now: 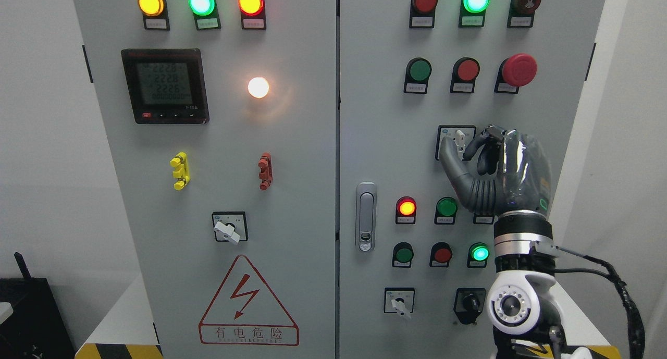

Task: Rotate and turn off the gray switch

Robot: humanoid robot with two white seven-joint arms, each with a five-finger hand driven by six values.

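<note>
The gray rotary switch (459,139) sits in a square plate on the right cabinet door, its pale knob standing roughly upright. My right hand (462,146) reaches up from the lower right and sits at this switch. The thumb is at the knob's left and the curled fingers (482,140) close in from the right, with the knob free between them. The curled fingers hide the plate's lower right part. My left arm does not show.
Similar rotary switches sit at the left door's lower middle (228,228) and the right door's bottom (399,302), beside a black selector (470,301). Lit and unlit pilot lamps, a red mushroom button (518,70), a door latch (366,216) and a meter (164,85) surround them.
</note>
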